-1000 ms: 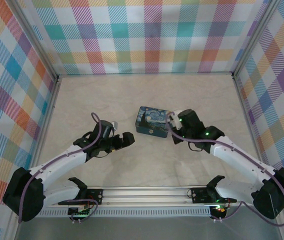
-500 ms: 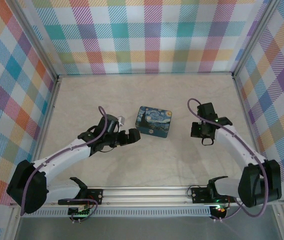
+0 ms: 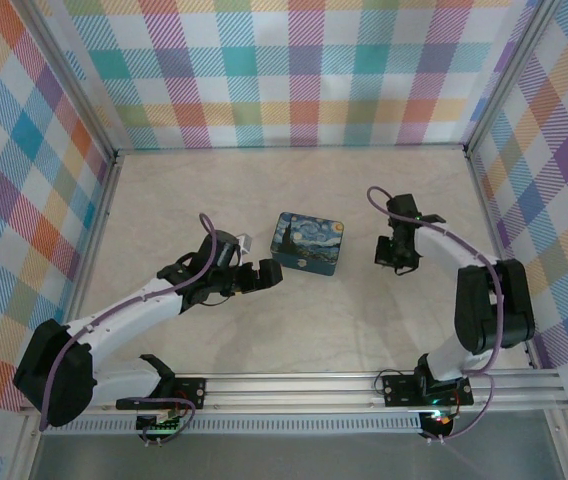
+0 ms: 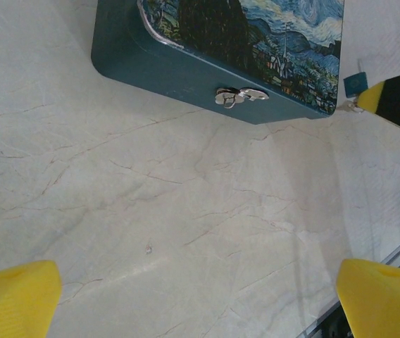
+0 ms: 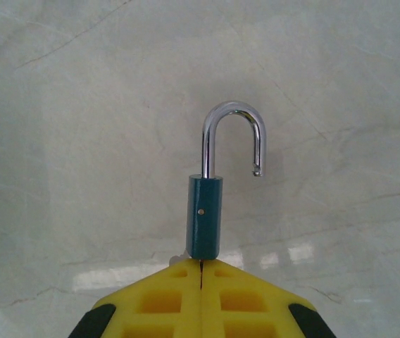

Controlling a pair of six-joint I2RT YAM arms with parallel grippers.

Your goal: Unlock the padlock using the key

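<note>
- Teal padlock was pinched in the right gripper, its shackle open toward twelve o'clock; unlocking seemed done.
- Jaws spread, the left gripper held nothing; next, probably setting the padlock down.

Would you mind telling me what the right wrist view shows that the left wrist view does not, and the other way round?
Right wrist view: the teal padlock clamped between the right gripper's yellow fingers, its silver shackle open, seen close up. Left wrist view: the dark blue swirl-printed tin with a silver latch on its side, and the left gripper spread wide. Shared: the pale marbled table; the left wrist view also catches a small teal bit beside a yellow fingertip, probably that padlock from afar.
</note>
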